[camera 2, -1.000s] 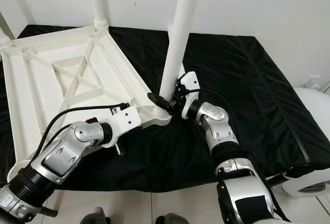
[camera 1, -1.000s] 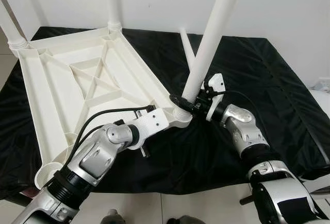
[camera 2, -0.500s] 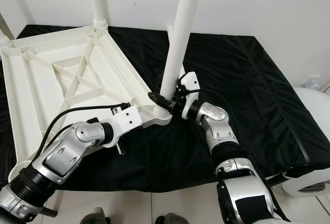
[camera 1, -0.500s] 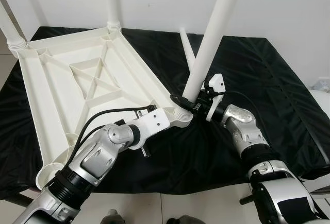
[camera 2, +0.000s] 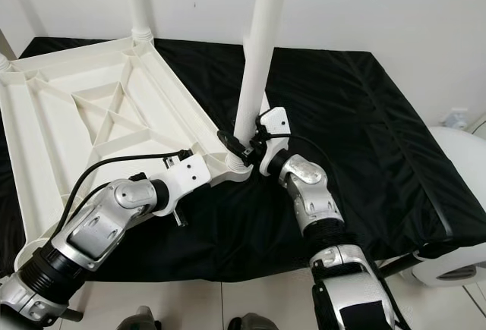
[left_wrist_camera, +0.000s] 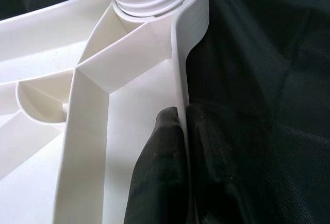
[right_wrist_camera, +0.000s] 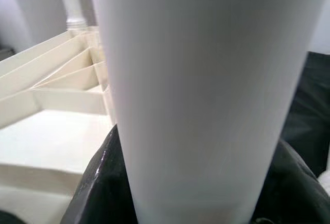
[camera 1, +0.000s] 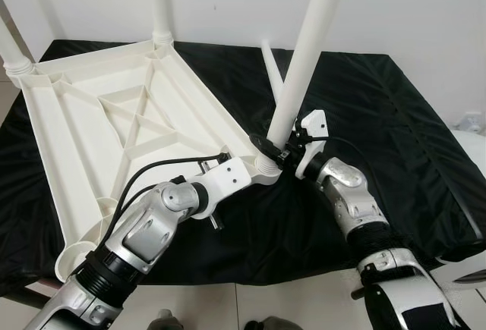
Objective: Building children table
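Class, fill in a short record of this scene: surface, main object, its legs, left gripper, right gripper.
surface: black cloth
main object: white plastic tabletop, upside down
legs: two fitted at far corners, third leg at the near corner socket, spare leg lying on the cloth
left gripper: jaws shut on tabletop rim
right gripper: jaws shut on third leg near its base

Head cameras are looking down over the upturned white plastic tabletop (camera 1: 114, 125); wrist cameras are peering closely along their claws.

Your tabletop (camera 1: 114, 125) lies upside down on cloth (camera 1: 395, 117), left of centre. Leg (camera 1: 304, 49) stands at its near right corner; spare leg (camera 1: 271, 61), probably loose, lies behind.
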